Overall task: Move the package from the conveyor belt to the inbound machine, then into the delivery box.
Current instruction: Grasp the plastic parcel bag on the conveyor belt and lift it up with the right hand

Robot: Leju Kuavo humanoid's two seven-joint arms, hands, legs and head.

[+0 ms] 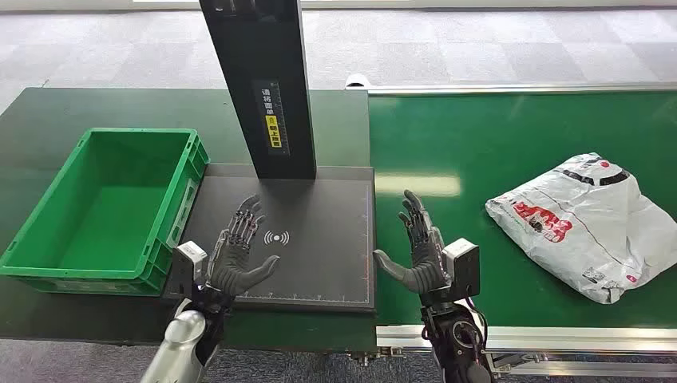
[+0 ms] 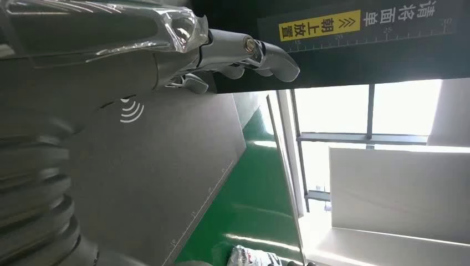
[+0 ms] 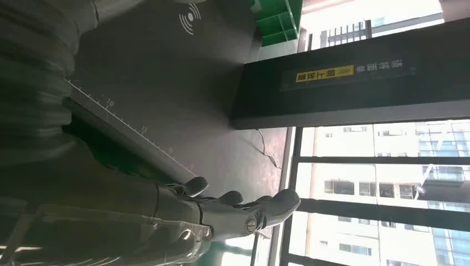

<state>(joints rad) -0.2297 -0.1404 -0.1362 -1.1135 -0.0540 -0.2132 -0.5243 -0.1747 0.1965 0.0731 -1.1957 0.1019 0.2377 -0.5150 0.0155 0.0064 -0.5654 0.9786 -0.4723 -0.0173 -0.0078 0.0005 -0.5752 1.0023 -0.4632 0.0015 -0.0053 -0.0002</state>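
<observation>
A white plastic package [image 1: 585, 222] with red and black print lies on the green conveyor belt [image 1: 495, 144] at the right; a corner of the package [image 2: 249, 257] also appears in the left wrist view. The inbound machine is a dark flat plate [image 1: 319, 239] with a black upright post [image 1: 263, 80]. The green delivery box [image 1: 104, 207] stands left of the plate and holds nothing. My left hand [image 1: 239, 254] hovers open over the plate's front left part. My right hand [image 1: 417, 254] is open at the plate's right edge, well left of the package.
The post [image 3: 343, 94] carries a yellow label [image 1: 274, 132]. A white wave symbol [image 1: 277, 237] marks the plate's middle. A silver rail [image 1: 559, 339] runs along the belt's near edge. Dark green table surface [image 1: 80, 108] surrounds the box.
</observation>
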